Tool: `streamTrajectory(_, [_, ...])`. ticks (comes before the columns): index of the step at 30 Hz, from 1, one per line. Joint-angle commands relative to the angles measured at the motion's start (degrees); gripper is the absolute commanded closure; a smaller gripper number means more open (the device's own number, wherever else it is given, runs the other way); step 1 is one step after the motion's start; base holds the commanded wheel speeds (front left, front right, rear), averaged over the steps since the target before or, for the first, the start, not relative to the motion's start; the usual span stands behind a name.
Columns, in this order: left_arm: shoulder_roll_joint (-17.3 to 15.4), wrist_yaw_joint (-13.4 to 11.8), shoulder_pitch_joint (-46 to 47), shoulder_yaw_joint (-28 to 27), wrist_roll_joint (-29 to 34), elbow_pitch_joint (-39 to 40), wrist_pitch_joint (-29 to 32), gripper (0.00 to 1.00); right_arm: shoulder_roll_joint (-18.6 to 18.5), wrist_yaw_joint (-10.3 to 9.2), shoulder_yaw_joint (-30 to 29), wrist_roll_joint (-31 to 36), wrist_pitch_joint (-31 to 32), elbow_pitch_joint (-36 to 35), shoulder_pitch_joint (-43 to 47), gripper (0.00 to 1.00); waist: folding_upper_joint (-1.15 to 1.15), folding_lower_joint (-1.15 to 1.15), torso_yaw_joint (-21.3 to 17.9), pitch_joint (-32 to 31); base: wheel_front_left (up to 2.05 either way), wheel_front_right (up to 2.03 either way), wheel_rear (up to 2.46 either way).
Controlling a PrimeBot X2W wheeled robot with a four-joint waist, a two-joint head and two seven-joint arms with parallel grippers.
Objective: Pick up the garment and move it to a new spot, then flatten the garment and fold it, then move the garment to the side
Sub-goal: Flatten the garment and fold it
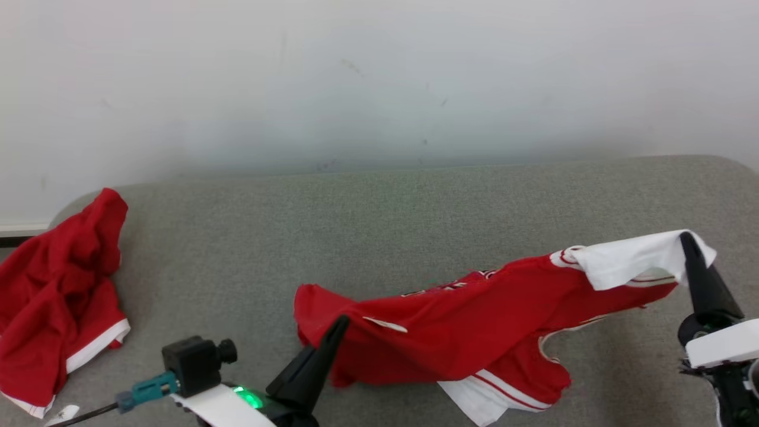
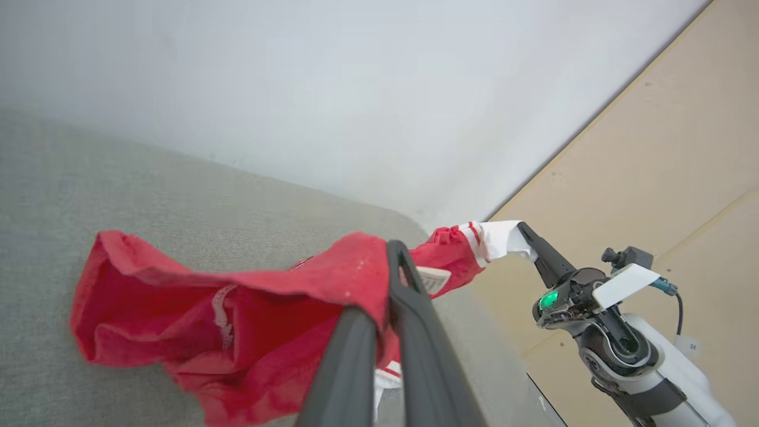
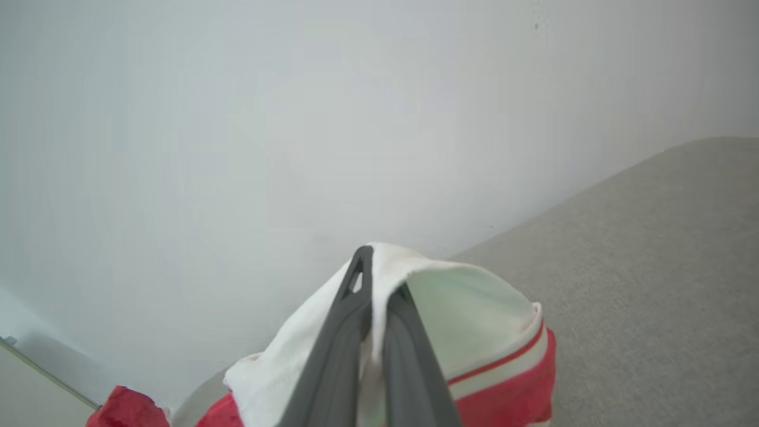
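The garment is a red shirt with white, red-striped sleeves, stretched between my two grippers just above the grey cushioned surface. My left gripper is shut on its red edge at the lower middle, and its lower folds sag onto the surface. My right gripper is shut on a white sleeve at the far right, held higher. In the left wrist view my left gripper pinches red cloth, with the right gripper beyond it. In the right wrist view my right gripper clamps the white sleeve.
A second red garment with white trim lies crumpled at the surface's left end. A white wall runs behind the surface. Beige panels show beyond the surface's right end in the left wrist view.
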State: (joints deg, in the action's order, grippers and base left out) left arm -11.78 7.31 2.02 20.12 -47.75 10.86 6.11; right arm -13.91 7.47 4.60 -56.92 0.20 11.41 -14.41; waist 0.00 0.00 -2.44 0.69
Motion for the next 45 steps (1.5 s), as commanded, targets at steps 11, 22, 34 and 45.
streamTrajectory(11, [-4.32, 0.26, -2.66, -0.33, -5.53, 12.14, 4.84, 1.00, 0.80, 0.02, -13.21, -3.14, 5.68, -17.78, 2.30, 1.00, 0.00, 0.00, -2.14, -1.80, 0.00, 0.00, 0.00])
streamTrajectory(22, [-10.40, 0.25, -2.04, -2.54, -13.07, 29.81, 7.99, 1.00, 7.07, 0.02, -29.84, -7.18, 16.87, -34.73, -0.03, 1.00, 0.00, 0.00, -2.30, -2.46, 0.00, 0.00, 0.00])
streamTrajectory(34, [-15.02, -1.73, 6.08, -7.87, -12.16, 29.86, 12.15, 1.00, 10.51, 0.02, -39.41, -5.21, 31.67, -39.70, -6.63, 1.00, 0.00, 0.00, -1.84, 1.04, 0.00, 0.00, 0.00])
streamTrajectory(45, [-14.58, -2.43, 38.89, -5.60, -2.39, 5.89, 16.94, 1.00, 10.90, 0.02, -30.70, 9.36, 34.38, -21.74, -32.22, 1.00, 0.00, 0.00, 0.14, 16.74, 0.00, 0.00, 0.00])
